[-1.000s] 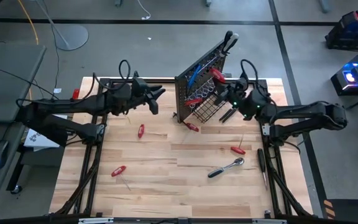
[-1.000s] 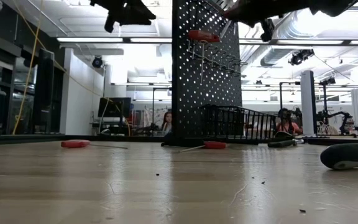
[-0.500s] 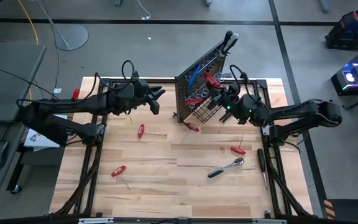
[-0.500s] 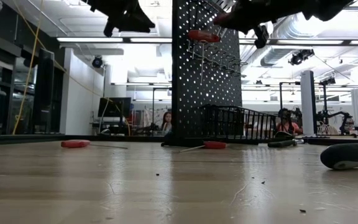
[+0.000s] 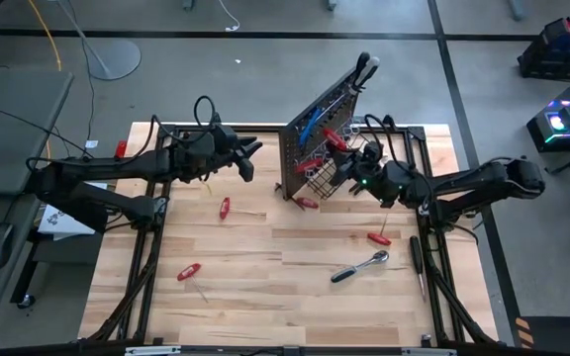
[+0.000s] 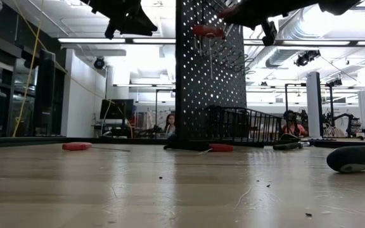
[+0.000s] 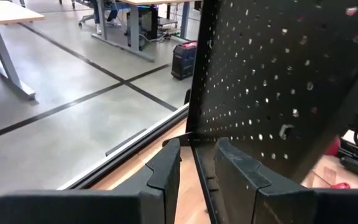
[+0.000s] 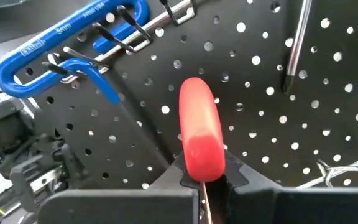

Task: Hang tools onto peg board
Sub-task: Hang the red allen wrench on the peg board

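The black peg board (image 5: 310, 138) stands upright at the table's far middle, with a wire basket (image 6: 246, 126) at its base. A blue T-handle key (image 8: 73, 43) and some screwdrivers hang on its hooks. My right gripper (image 5: 344, 150) is at the board's hook side, shut on a red-handled screwdriver (image 8: 201, 134). My left gripper (image 5: 250, 160) hovers open and empty to the left of the board (image 7: 278, 81), high above the table. Red-handled screwdrivers (image 5: 225, 209) (image 5: 188, 271) (image 5: 378, 237) and a chrome ratchet (image 5: 359, 265) lie on the table. My right gripper pinches the red handle's shaft end (image 8: 204, 167) between its two fingers (image 8: 236, 173). The fingers come about level from the table's right, pointing at the board. The handle sticks out ahead of the fingertips toward the board's holes, and the thin shaft runs back between the fingers. The tool is lifted clear of the table.
Another red screwdriver (image 5: 307, 202) lies at the board's foot. A black-handled tool (image 6: 357, 158) lies near the table's right edge. The wooden table (image 5: 265, 297) has open room in its near half. People sit in the room beyond the table (image 6: 170, 123).
My right gripper has gone toward the table's left, up to the peg board, carrying the red-handled screwdriver, which now sits close against the board's face. My left gripper has kept still.
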Controlling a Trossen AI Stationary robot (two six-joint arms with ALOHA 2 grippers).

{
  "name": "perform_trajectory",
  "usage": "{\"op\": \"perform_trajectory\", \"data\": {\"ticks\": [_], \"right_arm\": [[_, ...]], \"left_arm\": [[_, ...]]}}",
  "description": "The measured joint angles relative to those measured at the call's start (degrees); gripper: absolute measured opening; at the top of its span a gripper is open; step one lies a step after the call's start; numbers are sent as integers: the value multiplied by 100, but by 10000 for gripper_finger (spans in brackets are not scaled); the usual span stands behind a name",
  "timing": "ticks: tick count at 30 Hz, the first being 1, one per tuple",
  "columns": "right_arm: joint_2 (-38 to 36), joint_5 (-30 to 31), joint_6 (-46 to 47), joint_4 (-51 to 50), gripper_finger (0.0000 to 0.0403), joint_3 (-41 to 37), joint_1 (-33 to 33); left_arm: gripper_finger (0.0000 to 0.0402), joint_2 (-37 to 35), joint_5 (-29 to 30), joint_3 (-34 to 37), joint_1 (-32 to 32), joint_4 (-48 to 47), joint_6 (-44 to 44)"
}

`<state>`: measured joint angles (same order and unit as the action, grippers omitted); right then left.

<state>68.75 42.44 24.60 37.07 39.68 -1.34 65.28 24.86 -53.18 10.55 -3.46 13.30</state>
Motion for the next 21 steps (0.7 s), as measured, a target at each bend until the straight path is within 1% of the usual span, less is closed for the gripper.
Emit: {"op": "perform_trajectory", "data": {"ticks": [3,7,16,21], "right_arm": [[0,4,-3,-49,0,0,-34],[0,192,-169,-60,0,0,9],[0,175,-190,-430,0,0,95],[0,200,-402,-469,0,0,135]], "left_arm": [[85,0,-4,0,0,-19,-1],[85,0,-1,0,0,-39,-2],[85,0,-2,0,0,-33,-2],[85,0,-2,0,0,-21,-2]]}}
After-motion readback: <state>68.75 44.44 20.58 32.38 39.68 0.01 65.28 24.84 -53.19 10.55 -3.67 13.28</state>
